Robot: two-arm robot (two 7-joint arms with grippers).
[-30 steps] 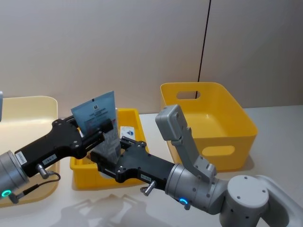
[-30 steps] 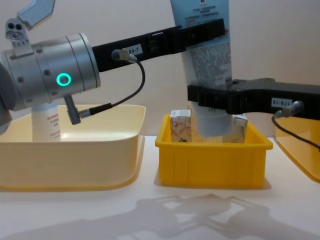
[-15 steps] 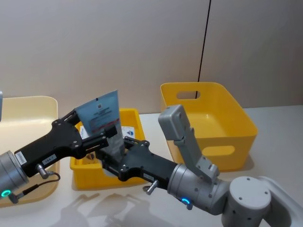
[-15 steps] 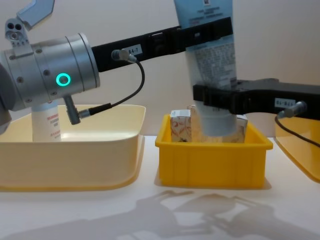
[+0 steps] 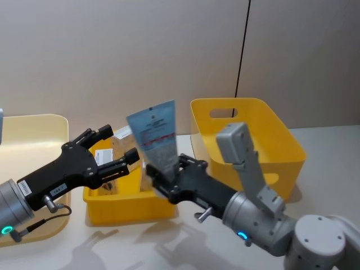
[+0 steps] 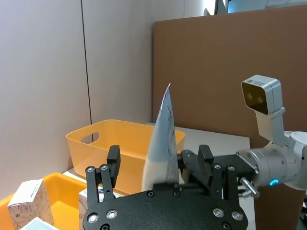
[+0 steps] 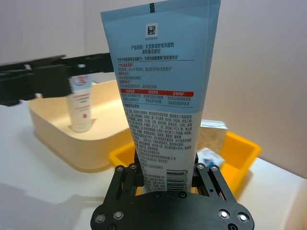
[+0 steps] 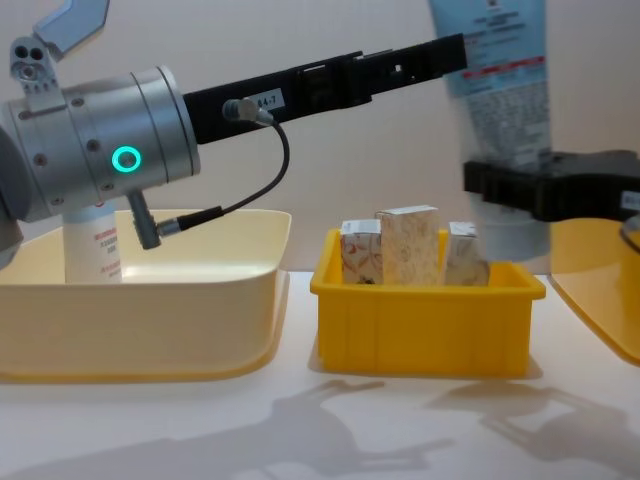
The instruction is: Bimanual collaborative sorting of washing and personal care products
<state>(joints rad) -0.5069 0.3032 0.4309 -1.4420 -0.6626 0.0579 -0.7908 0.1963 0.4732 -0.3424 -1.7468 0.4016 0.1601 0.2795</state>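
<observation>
- The right gripper (image 5: 164, 179) clamped the lower part of the pale-blue tube (image 5: 154, 135), holding it upright in the air over the right rim of the small yellow tray (image 5: 126, 207).
- The left gripper (image 5: 119, 144) hovered above that tray, fingers spread and empty, apart from the tube.
- Three marbled cartons (image 8: 407, 245) stood upright in the tray.
- The white bottle (image 8: 92, 250) stood in the cream tub (image 8: 180, 330) by the left edge of the table (image 8: 300, 430).

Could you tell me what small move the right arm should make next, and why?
Probably carry the pale-blue tube to the robot's right, over the deep yellow tub. The right end effector is shut on its lower end, the left end effector is open and clear of it, and the tube is not yet over the tub.
</observation>
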